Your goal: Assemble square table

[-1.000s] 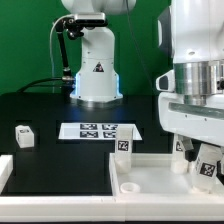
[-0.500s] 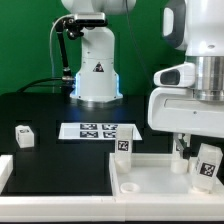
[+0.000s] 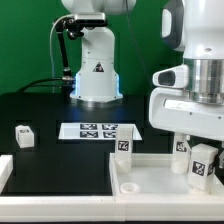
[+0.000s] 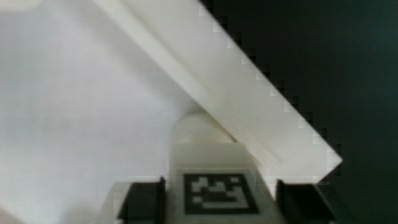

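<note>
Judging by how the parts lie, the job is well along. The square slab (image 3: 150, 180) that will be the tabletop lies on the black table (image 3: 60, 160) at the exterior view's right, near the front. Its raised rim (image 4: 231, 95) runs slantwise through the wrist view, and each of the slab's two back corners has a leg fixed in it. The fingers (image 4: 143, 203) stand one on each side of a tagged leg (image 4: 217, 188) and sit tight against its sides in the wrist view, so I read them as pinching it. The same leg (image 3: 203, 163) shows in the exterior view under the arm (image 3: 195, 95), over the slab's right part. It stands in a corner of the slab. A second leg (image 3: 183, 147) stands just beside it, toward the exterior view's left. A third leg (image 3: 123, 146) stands at the slab's back corner on the exterior view's left, set inside the rim. A fourth leg (image 3: 22, 135) sits alone on the table, well apart from the slab, at the exterior view's left. The marker board (image 3: 98, 130) lies on the table between that loose leg and the slab, nearer the robot's base (image 3: 97, 75). As I judge it, only a little is left to do. The loose leg has to be brought to a corner and fastened there, and the pinched leg has to be screwed in.
</note>
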Motion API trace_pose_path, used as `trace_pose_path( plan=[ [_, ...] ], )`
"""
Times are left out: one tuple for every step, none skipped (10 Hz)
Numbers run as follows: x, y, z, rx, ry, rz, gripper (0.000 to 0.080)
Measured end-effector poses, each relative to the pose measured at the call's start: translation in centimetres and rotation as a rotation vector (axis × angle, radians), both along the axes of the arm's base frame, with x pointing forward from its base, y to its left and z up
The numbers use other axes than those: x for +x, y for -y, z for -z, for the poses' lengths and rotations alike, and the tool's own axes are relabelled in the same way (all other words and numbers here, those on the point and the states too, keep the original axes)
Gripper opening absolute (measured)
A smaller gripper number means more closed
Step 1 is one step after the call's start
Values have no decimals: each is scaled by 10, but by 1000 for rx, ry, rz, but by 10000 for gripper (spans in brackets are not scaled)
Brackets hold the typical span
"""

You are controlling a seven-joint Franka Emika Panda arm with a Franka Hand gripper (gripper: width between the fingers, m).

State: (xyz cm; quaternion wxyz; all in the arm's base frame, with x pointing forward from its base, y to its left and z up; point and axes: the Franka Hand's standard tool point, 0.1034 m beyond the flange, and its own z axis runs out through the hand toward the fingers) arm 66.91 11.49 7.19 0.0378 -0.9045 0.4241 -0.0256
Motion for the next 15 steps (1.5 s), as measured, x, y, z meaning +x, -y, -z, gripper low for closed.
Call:
trace_pose_path(
  plan=[
    [0, 1, 0, 6, -6, 74, 296],
    [2, 2, -2, 18, -18, 200, 294],
    [3, 2, -3, 47, -27, 363, 294],
    [5, 1, -2, 93, -27, 531, 293],
    [7, 2, 0, 150, -12, 725, 294],
    [6, 2, 1, 187, -9, 826, 294],
    [7, 3, 0, 193, -14, 886, 294],
    [7, 3, 0, 194, -14, 892, 294],
    [7, 3, 1, 193, -14, 886, 379],
    [7, 3, 1, 186, -9, 839, 527],
    [4, 5, 3, 149, -20, 606, 527],
    [6, 6, 2, 123, -17, 372, 622],
    [7, 8, 2, 118, 1, 231, 622],
    [7, 9, 3, 113, 3, 202, 645],
    [7, 9, 3, 109, 7, 164, 648]
  ],
)
